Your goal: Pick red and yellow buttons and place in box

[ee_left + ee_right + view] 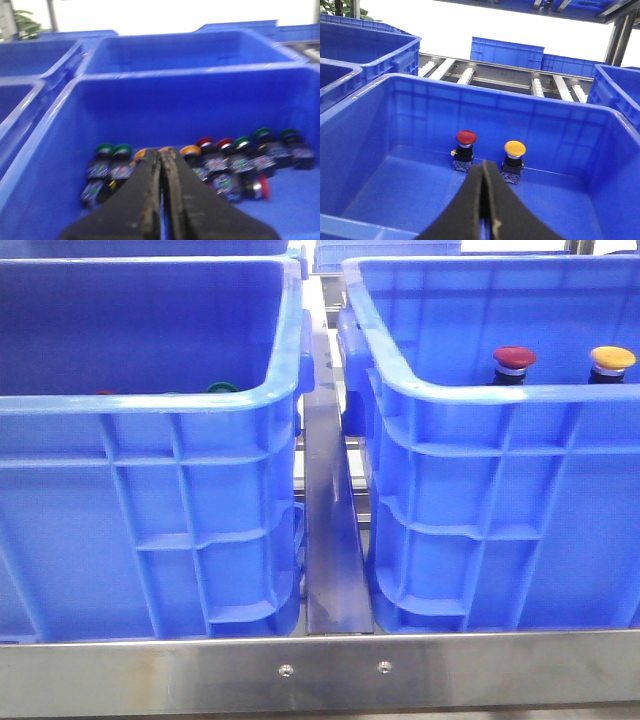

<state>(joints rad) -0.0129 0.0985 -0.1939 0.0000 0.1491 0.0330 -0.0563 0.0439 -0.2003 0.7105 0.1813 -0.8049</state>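
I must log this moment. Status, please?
Both claws shut, empty. Red button and yellow button upright in right box. Nothing in the way.

The near rim of the box hides the lower part of both buttons' bodies in the front view; the left crate's buttons are mostly concealed.

A steel frame rail runs along the bottom of the front view, with a metal divider rising up the centre. Two blue crates sit on it: one at left, one at right.
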